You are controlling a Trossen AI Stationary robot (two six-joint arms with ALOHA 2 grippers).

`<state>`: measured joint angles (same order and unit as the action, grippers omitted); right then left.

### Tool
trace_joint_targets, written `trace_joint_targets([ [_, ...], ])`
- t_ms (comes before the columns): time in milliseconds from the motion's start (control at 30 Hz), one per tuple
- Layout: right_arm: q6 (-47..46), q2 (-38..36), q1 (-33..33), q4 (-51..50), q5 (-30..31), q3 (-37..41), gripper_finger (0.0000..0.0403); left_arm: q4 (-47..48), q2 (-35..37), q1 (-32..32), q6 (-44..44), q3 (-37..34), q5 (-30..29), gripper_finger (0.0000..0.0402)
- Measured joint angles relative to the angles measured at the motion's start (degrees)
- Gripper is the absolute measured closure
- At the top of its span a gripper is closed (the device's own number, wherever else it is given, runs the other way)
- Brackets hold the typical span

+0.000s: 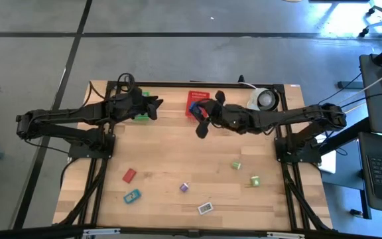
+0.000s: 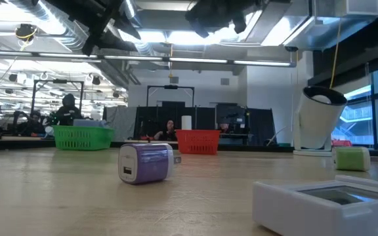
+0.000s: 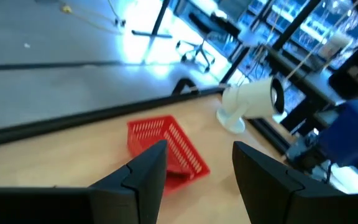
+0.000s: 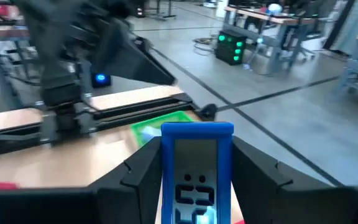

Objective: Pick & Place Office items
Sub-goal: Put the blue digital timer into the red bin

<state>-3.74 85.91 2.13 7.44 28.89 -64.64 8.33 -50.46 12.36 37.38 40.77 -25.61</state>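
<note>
**Inspector:** From above, your right end effector [image 1: 202, 125] hangs beside the red basket [image 1: 195, 105]; your left end effector [image 1: 152, 106] sits by the green basket [image 1: 142, 117]. Loose items lie on the surface [image 1: 164, 159]: a red piece [image 1: 129, 175], a teal piece [image 1: 132, 196], a lavender block [image 1: 184, 188].

**Operator:** And at surface level?

**Inspector:** A white piece is nearest; both baskets stand far behind.

**Operator:** Wrist views?

**Inspector:** Your left fingers [image 3: 143, 177] stand apart, grasping nothing, with the red basket [image 3: 166, 151] beyond. Your right end effector [image 4: 196, 186] is clenched on a blue piece [image 4: 196, 163], carried above the surface.
</note>
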Motion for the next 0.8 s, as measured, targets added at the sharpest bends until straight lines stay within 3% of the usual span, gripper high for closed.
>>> trace_joint_targets([
  [400, -1.2, 3.5, -7.2, 0.0, -1.1, -0.1, 0.0241, -8.2, 0.0, 1.4, -15.6, 0.0, -6.4, 0.0224],
  [667, -10.4, 13.9, -12.4, -0.2, -1.5, -0.1, 0.024, -9.7, 0.0, 4.4, -20.6, 0.0, -6.0, 0.0224],
  [800, -17.0, 17.9, -14.9, -1.0, -1.9, -0.1, 0.024, -9.1, 0.0, 5.5, -19.8, 0.0, -1.8, 0.0224],
])
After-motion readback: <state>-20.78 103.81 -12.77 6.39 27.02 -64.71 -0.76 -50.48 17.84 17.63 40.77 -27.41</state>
